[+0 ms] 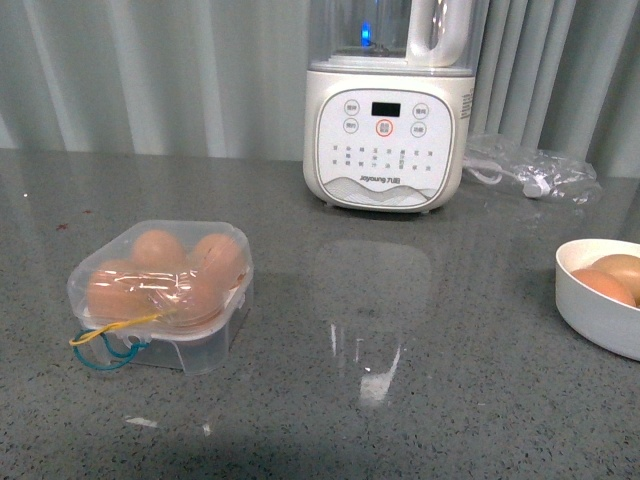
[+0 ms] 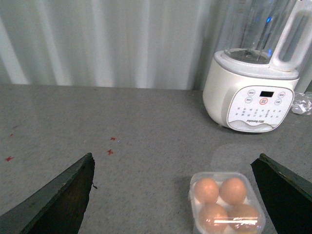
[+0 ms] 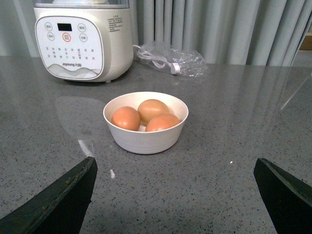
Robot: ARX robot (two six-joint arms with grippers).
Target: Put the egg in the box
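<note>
The box [image 1: 165,295], a small clear plastic case with its lid down, sits at the left of the grey table with several brown eggs inside and yellow and blue loops at its front corner. It also shows in the left wrist view [image 2: 226,202], between the open left gripper's [image 2: 175,195] dark fingers [image 2: 58,200], nearer the right one. A round white bowl [image 3: 145,139] holds three brown eggs [image 3: 126,118]; it shows at the right edge of the front view [image 1: 595,305]. My right gripper [image 3: 175,200] is open and empty, short of the bowl. Neither arm shows in the front view.
A white blender [image 1: 390,110] stands at the back middle of the table. A clear plastic bag with a white cord [image 1: 530,170] lies to its right. Grey curtains hang behind. Small red marks [image 2: 111,146] dot the table left of the box.
</note>
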